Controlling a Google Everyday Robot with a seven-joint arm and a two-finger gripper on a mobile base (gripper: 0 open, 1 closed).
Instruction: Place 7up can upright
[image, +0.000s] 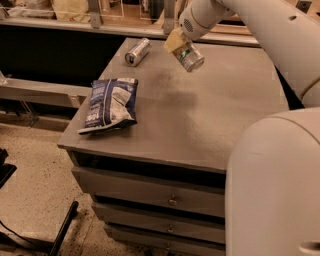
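The 7up can (190, 57), pale silver with green markings, is held tilted in the air above the back middle of the grey table (200, 115). My gripper (179, 44) is shut on the can's upper part, with the can's free end pointing down and to the right. The white arm reaches in from the upper right, and its large body fills the right side of the view.
A plain silver-grey can (137, 52) lies on its side at the table's back left. A blue-and-white chip bag (109, 104) lies at the front left. Drawers (172, 200) sit below the tabletop. A shelf rail runs behind the table.
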